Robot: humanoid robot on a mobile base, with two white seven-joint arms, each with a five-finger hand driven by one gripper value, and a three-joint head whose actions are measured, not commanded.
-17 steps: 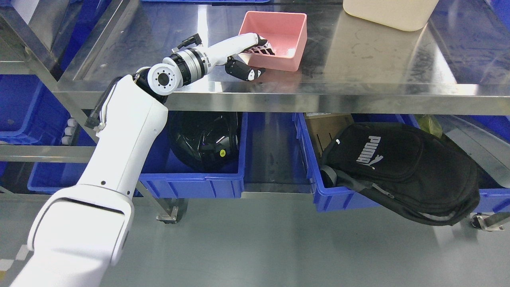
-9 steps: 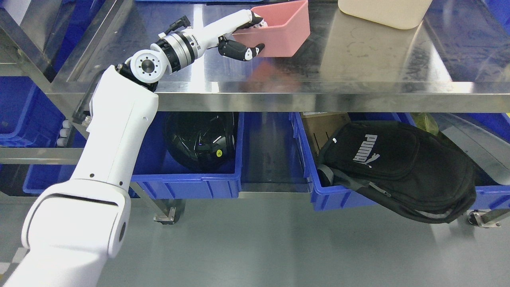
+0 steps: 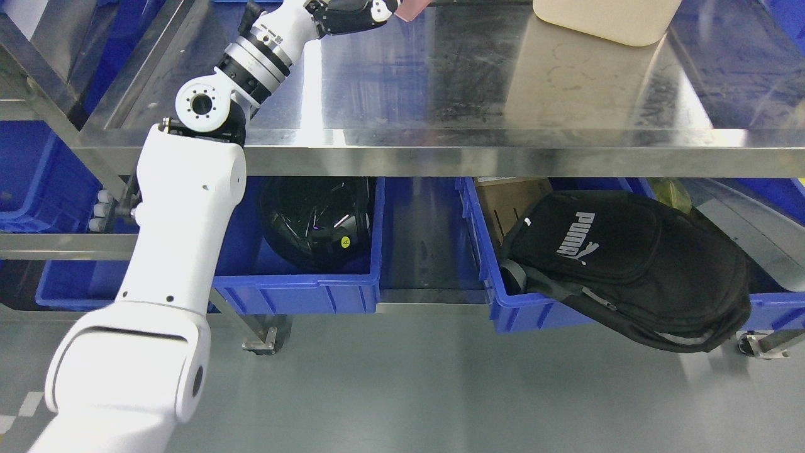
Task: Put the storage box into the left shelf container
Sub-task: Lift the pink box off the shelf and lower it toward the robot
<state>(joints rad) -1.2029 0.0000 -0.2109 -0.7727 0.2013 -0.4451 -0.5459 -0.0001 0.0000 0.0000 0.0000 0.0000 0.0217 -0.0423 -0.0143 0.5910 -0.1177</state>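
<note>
My left arm rises from the lower left, and its hand [image 3: 355,12] sits at the very top edge of the head view, above the steel shelf top [image 3: 503,88]. Only a small corner of the pink storage box [image 3: 412,9] still shows at the top edge, with the hand's fingers shut on it; the remainder of the box is cut off. On the lower shelf at the left stands a blue container [image 3: 302,292] holding a black helmet [image 3: 314,214].
A cream bin [image 3: 604,19] stands at the back of the shelf top. A second blue container [image 3: 534,308] on the lower right holds a cardboard box and a black bag [image 3: 629,264] spilling over its rim. More blue bins [image 3: 25,182] sit at far left. Grey floor lies below.
The left hand has lifted the pink box off the shelf top and carried it up, almost out of the picture. The view shifted slightly between the earliest frame and the later ones.
</note>
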